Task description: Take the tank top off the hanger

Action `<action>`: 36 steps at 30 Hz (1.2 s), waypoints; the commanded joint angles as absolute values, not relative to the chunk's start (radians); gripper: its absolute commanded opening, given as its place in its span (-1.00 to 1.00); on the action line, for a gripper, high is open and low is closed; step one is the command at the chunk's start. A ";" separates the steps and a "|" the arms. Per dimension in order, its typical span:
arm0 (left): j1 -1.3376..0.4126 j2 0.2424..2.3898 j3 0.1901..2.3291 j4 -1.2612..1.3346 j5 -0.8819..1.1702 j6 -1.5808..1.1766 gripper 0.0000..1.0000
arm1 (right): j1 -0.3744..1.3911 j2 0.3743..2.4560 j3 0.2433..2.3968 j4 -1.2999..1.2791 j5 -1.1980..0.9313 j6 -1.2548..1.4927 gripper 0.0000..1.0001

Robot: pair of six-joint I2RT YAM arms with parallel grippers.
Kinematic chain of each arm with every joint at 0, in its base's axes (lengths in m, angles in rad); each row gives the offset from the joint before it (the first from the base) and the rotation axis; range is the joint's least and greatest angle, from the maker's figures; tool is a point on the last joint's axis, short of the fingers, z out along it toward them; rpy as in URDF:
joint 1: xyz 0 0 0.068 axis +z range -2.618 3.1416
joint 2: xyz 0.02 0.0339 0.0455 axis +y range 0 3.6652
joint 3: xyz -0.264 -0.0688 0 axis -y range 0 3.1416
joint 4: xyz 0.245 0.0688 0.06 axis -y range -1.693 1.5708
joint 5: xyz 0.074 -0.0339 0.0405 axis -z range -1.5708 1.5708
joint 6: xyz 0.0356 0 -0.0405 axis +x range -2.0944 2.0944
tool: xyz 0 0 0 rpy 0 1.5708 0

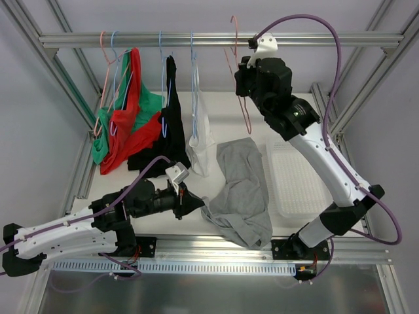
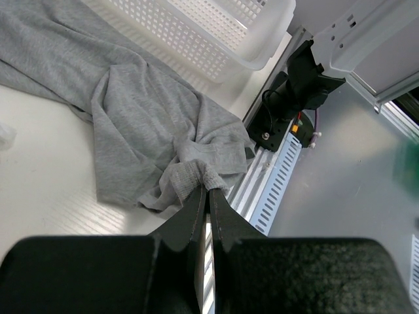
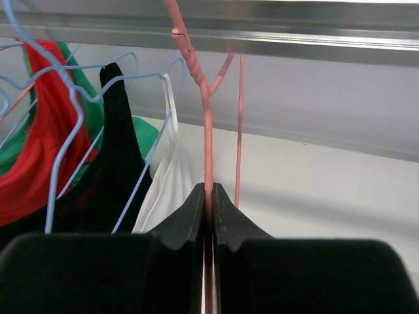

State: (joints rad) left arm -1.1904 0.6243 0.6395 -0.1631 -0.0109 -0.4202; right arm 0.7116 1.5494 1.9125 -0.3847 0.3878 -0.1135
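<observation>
Lying crumpled on the smooth white bench [image 1: 229, 108], the grey tank top [image 1: 243, 190] is a soft, heathered jersey knit, off its hanger and bunched into loose folds and creases, with a coarser-looking edge gathered at its near corner. The left tool [image 2: 208, 191], a pair of matte black wedge-shaped fingers, is pinched tight on that small gathered fold, well above the bench near its front edge. Just beside the tank top on its right sits a shallow white plastic basket [image 1: 298, 176], rectangular with rounded corners and a fine grid of holes through its floor and walls. Up at the brushed aluminium rail [image 1: 216, 39], the right tool [image 3: 208, 191] is clamped hard on the straight stem of a thin pink wire hanger [image 3: 204, 124]. That hanger carries no garment; its twisted neck sits just above the fingertips and its hook rises to the rail. Left of it along the same rail hang more slim wire hangers [image 1: 162, 59], pale blue and pink, carrying a sheer white top [image 1: 200, 140], a matte black top [image 1: 169, 124], a red top [image 1: 131, 124] and a green top [image 1: 152, 104], all draped limp and overlapping one another.
</observation>
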 commanded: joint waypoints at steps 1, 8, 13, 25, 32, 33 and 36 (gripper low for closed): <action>-1.192 0.611 0.655 -0.133 -0.002 -0.433 -1.00 | 0.675 1.601 1.967 -0.344 0.397 -0.082 -0.99; -1.192 0.574 0.655 -0.137 -0.005 -0.425 -1.00 | 0.655 1.602 1.882 -0.344 0.353 -0.003 -1.00; -1.192 0.601 0.652 -0.138 -0.035 -0.423 -1.00 | 0.655 1.591 1.833 -0.342 0.327 0.034 -0.99; -1.192 0.896 0.690 -0.137 -0.199 -0.462 0.97 | 0.630 1.523 1.776 -0.344 0.264 0.060 -0.99; -1.192 1.253 0.830 -0.137 -0.241 -0.468 0.97 | 0.621 1.499 1.730 -0.344 0.206 0.084 -0.91; -1.192 1.331 0.850 -0.135 -0.244 -0.463 0.97 | 0.620 1.497 1.724 -0.344 0.203 0.086 -0.90; -1.192 1.478 0.943 -0.135 -0.232 -0.439 0.97 | 0.621 1.502 1.712 -0.344 0.190 0.092 -0.89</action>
